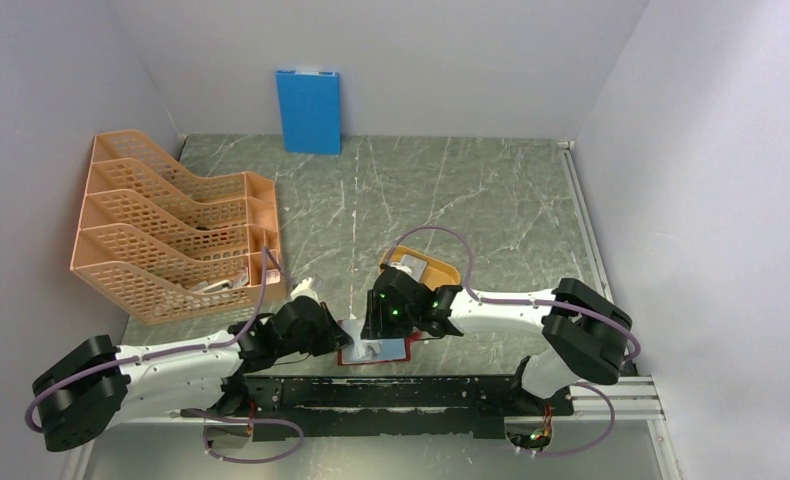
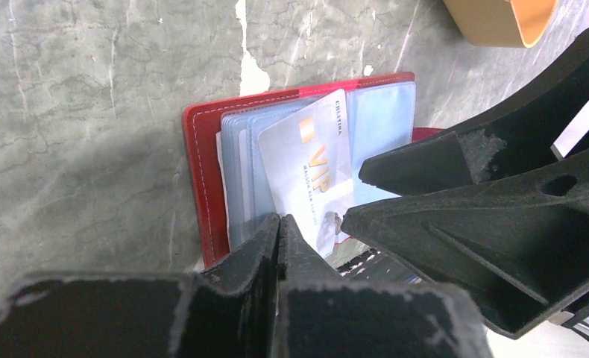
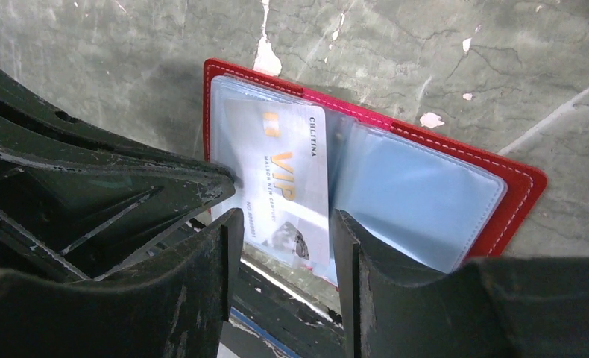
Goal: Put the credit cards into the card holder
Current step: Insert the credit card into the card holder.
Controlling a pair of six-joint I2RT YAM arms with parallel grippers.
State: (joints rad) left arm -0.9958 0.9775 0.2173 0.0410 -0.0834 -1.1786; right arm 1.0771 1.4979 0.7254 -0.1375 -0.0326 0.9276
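Under the fingers of your right gripper (image 3: 285, 224) a white credit card (image 3: 291, 171) with gold "VIP" lettering is sitting. The fingers are standing partway apart just above the card, and the gripper is not clamping it. The far end of the card is lying over the left-hand stack of clear sleeves (image 3: 235, 112), tilted a little against them. Whether it is entering a sleeve or only resting on top, you cannot tell from either wrist view.

Just beside it, your left gripper (image 2: 279, 220) is pressing its fingers fully together. Their tips are sitting at the near edge of the same sleeve stack, next to the card's near corner. Whether they are pinching a sleeve, the pictures are not showing.

Under both grippers, the red card holder (image 2: 202, 171) is lying open and flat on the grey-green table (image 1: 451, 200), close to its near edge and roughly midway between the two arms. Its right-hand sleeve page is lying flat too.

Farther out, a yellow-orange tray (image 1: 441, 268) is sitting just behind the right gripper. An orange mesh file rack (image 1: 171, 230) is standing well off to the left, and a blue board (image 1: 309, 110) is leaning upright against the back wall.
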